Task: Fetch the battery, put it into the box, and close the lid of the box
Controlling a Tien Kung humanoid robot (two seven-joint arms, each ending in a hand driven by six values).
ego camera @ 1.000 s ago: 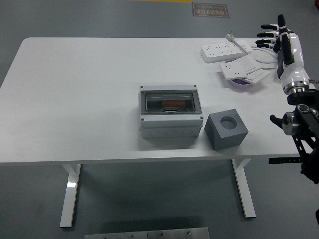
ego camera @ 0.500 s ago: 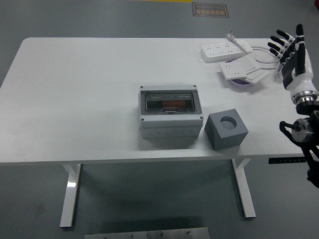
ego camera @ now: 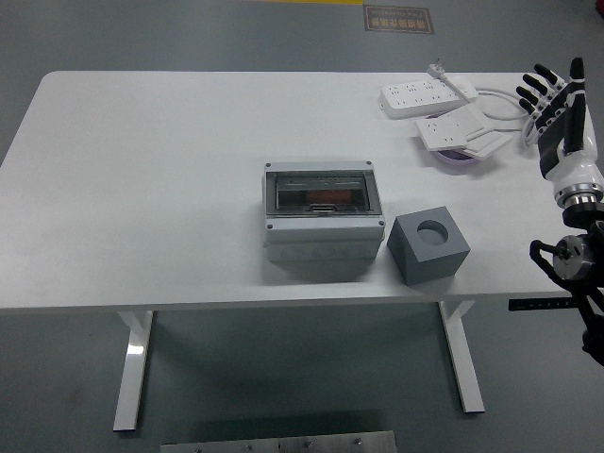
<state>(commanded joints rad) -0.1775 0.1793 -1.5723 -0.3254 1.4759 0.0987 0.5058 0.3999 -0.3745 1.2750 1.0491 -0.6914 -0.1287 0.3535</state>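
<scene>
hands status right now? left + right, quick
Left hand: not in view.
Right hand: open, fingers spread, holding nothing, raised off the table's right edge.

Right arm (ego camera: 576, 274) cut off — right edge.

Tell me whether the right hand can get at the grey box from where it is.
Probably yes. The right hand is open at the table's right edge, and the white power strips sit near its path to the grey box.
</scene>
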